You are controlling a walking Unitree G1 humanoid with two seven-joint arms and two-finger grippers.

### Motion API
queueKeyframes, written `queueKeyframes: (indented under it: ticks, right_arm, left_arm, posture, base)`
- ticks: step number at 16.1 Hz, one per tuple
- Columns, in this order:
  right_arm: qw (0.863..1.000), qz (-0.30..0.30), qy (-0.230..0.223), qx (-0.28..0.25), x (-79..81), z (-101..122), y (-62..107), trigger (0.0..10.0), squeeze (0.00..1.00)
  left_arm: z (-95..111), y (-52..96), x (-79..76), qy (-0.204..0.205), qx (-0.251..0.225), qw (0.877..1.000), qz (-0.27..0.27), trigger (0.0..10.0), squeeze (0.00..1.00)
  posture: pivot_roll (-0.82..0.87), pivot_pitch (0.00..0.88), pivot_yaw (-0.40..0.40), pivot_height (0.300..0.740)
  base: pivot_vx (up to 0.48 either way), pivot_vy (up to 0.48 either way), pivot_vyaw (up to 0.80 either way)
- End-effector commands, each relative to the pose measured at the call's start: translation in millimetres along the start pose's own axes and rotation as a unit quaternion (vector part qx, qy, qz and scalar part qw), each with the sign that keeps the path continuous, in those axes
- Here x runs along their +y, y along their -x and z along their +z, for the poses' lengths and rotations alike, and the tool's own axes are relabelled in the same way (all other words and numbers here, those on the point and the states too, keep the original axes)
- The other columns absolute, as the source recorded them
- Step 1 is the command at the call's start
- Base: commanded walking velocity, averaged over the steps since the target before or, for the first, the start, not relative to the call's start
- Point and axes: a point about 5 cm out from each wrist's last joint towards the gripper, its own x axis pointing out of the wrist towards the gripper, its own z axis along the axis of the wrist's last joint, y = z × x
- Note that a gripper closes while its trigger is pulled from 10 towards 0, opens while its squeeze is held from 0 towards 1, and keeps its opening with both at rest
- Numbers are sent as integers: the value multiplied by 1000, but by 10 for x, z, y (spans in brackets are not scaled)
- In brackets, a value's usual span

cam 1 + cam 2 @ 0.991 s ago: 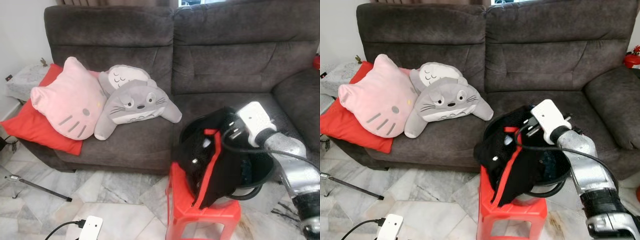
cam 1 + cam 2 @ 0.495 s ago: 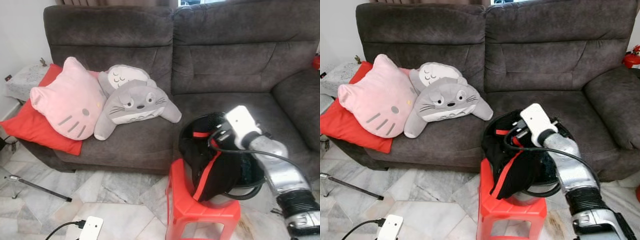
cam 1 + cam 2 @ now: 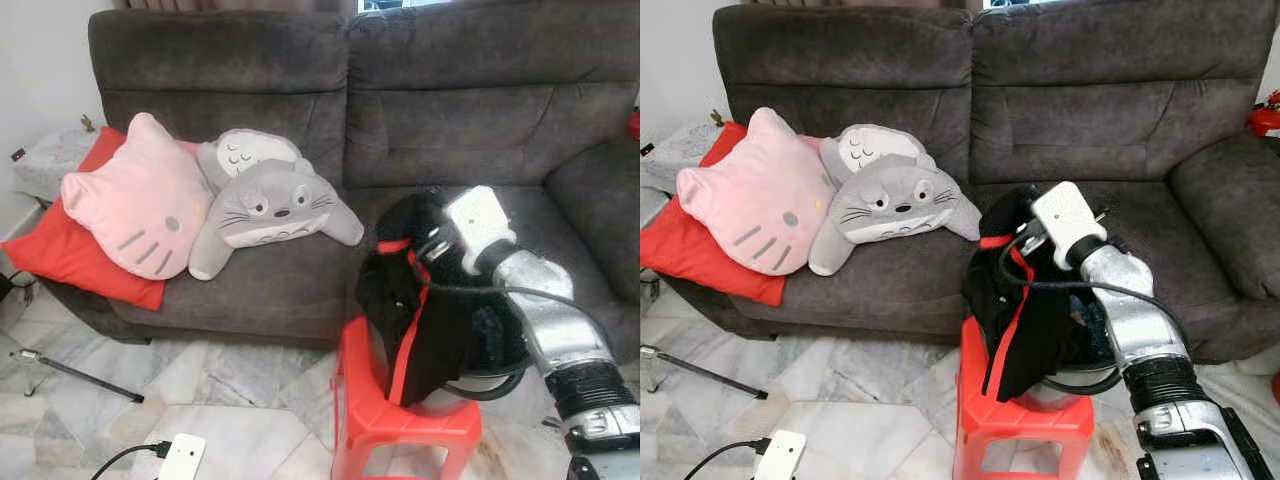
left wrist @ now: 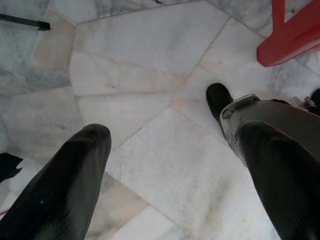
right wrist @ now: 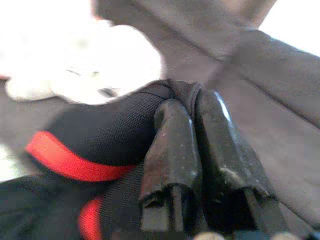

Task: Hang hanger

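Garment point(image 3: 415, 310), black with red trim, now lifted higher from basket point(image 3: 500, 370) at 5 o'clock; right gripper point(image 5: 197, 125) jaws clenched on it; hanger unseen.

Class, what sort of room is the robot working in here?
Most likely a home living room: a dark grey sofa carrying character cushions, a marble tiled floor, and a red plastic stool before it.

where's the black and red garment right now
The black and red garment hangs from the right gripper, whose jaws are shut on its top edge, above the black basket on the red stool before the sofa.
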Motion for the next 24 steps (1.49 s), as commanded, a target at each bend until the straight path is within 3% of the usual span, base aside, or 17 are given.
queueKeyframes:
  ticks: [1,5,9,13,15,16,17,21,24]
  right_arm:
    - [998,52,6,-22,139,53,-50,0,0]
    - [993,93,-4,-76,235,198,-147,0,0]
    - [999,50,7,-20,136,22,-192,0,0]
    - [1000,1,20,-3,5,-27,-224,0,0]
    - [1000,4,11,-5,60,-18,-270,0,0]
    - [1000,12,12,-6,117,-18,-288,1333,0]
    - [1000,20,11,-12,159,-8,-298,0,0]
    - [998,49,12,-35,272,32,-332,0,0]
    - [992,99,-4,-81,374,131,-319,0,0]
  left_arm:
    - [-47,12,35,-10,9,1000,3,10000,0]
    - [-63,22,91,-9,11,1000,12,10000,0]
    - [-33,14,70,-9,7,1000,10,10000,0]
    - [-15,12,81,-10,5,1000,12,10000,0]
    - [-1,11,92,-10,2,1000,12,10000,0]
    - [1,12,94,-10,2,1000,12,10000,0]
    - [0,12,94,-11,2,1000,12,10000,0]
    - [15,9,87,-13,-1,1000,11,10000,0]
    - [43,4,78,-14,-7,1000,11,10000,0]
  posture:
    - [-156,0,86,740]
    - [-156,0,86,740]
    - [-148,0,85,740]
    - [-151,0,88,740]
    - [-147,0,86,740]
    - [-143,0,88,740]
    - [-145,0,89,740]
    - [-141,0,85,740]
    - [-144,0,85,740]
  base:
    - [0,0,0]
    - [0,0,0]
    - [0,0,0]
    - [0,0,0]
    - [0,0,0]
    - [0,0,0]
    - [0,0,0]
    - [0,0,0]
    - [0,0,0]
